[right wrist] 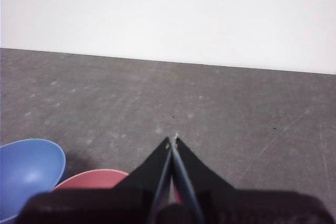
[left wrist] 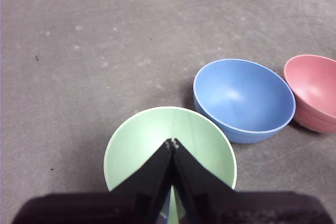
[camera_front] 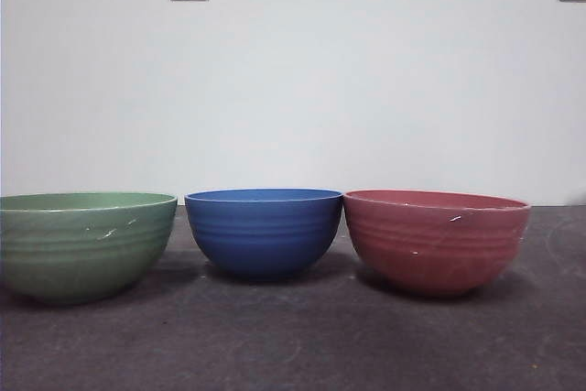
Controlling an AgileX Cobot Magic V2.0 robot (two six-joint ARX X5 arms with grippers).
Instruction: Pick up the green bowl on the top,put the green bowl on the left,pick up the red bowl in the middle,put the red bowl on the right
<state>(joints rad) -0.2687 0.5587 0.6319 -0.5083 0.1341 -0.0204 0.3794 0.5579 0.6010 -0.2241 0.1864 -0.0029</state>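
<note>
Both grippers had their jaws pressed together and held nothing: the left gripper (left wrist: pixel 172 143) hung above and back from the green bowl (camera_front: pixel 84 243), and the right gripper (right wrist: pixel 174 139) hung above and back from the red bowl (camera_front: pixel 436 239), with bare table (camera_front: pixel 293 345) ahead of it. In the front view neither arm showed, so both seemed raised well clear. The 3 bowls stood upright in 1 row on the dark table, no longer stacked: green on the left, the blue bowl (camera_front: pixel 264 230) in the middle, red on the right. Blue and red appeared to touch at their rims, or very nearly; green stood just beside blue with a small gap. Judged from this layout, both placements looked done, so little seemed left beyond retreat. If any move remained, the relation that mattered was simple: each bowl lay ahead of and below its own gripper, green nearer the left arm and red nearer the right, and being round, neither had a long axis to line up with. Green was a muted sage with faint horizontal ribs and small white scuffs on its side; red was a dusty pinkish tone, ribbed likewise, with a white nick near its rim. Both were empty.
</note>
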